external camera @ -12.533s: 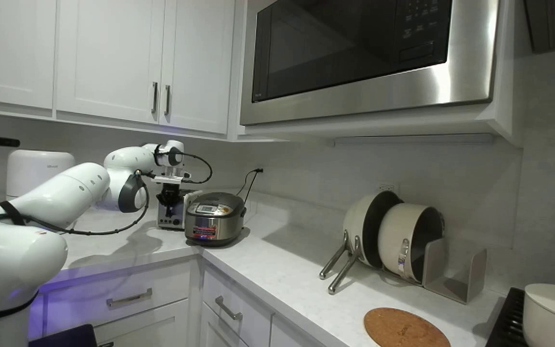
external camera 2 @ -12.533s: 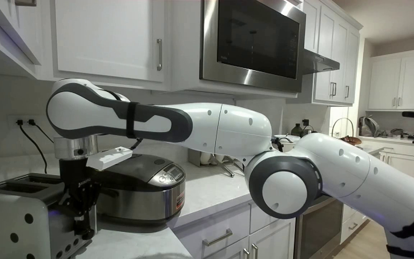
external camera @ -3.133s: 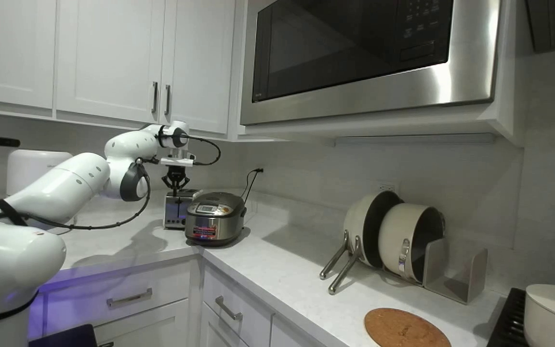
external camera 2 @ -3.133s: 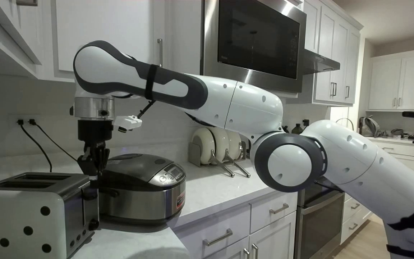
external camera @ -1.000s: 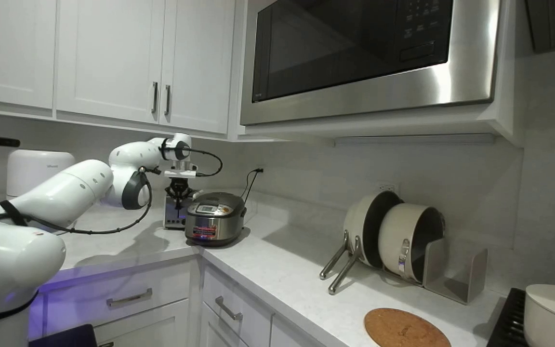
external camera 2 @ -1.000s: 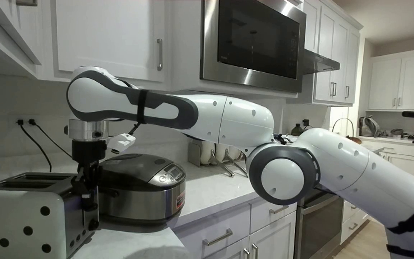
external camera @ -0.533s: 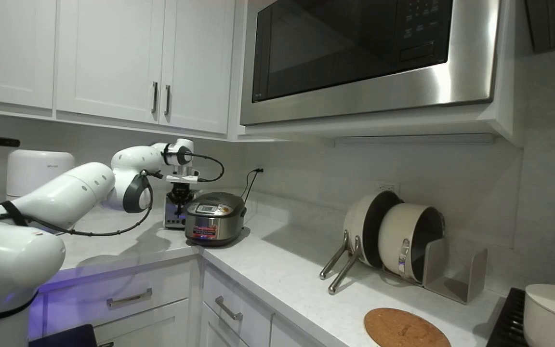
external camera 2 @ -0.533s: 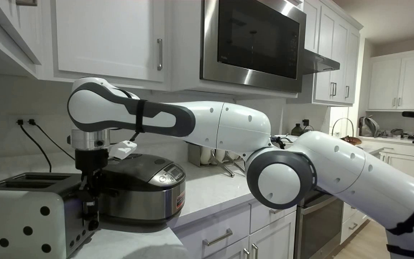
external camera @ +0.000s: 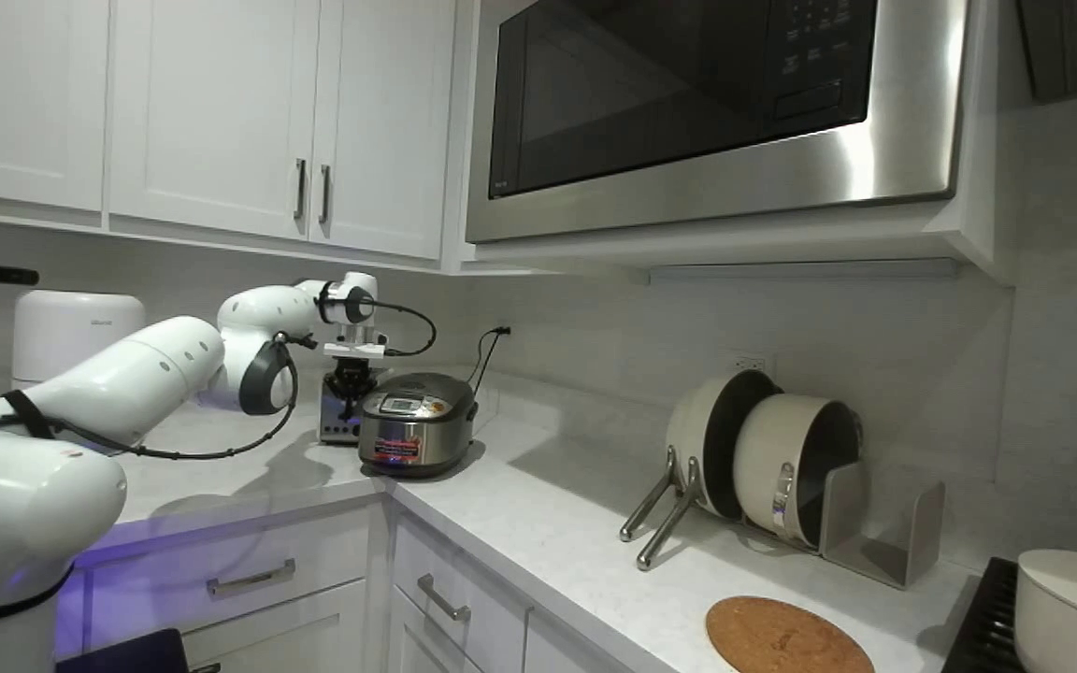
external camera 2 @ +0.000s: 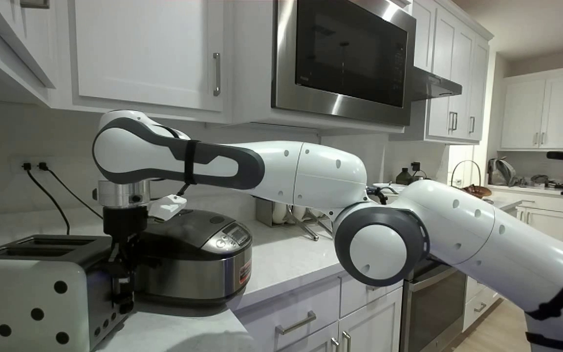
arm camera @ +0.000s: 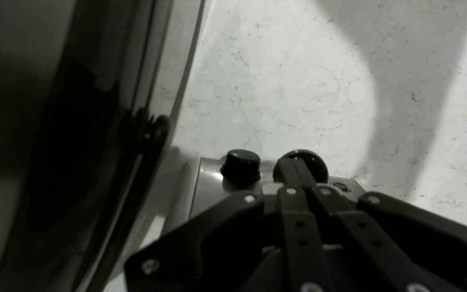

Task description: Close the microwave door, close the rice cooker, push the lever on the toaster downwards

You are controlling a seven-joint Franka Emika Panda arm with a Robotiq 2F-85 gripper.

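White robot arm [external camera 2: 330,168] bent over a kitchen table [external camera: 520,495]. In an exterior view, a black-dotted white toaster [external camera 2: 22,293] stands at eight o'clock; just beside it, toward three o'clock, sits a rice cooker [external camera 2: 191,269] with its lid [external camera 2: 184,230] down. The black hand [arm camera: 297,172] points straight down at the toaster's front, fingers pressed together. In the wrist view their tips overlap one of two round black knobs [arm camera: 241,162]; whether they touch cannot be told. The microwave door [external camera: 651,112], at one o'clock in both exterior views, looks closed.
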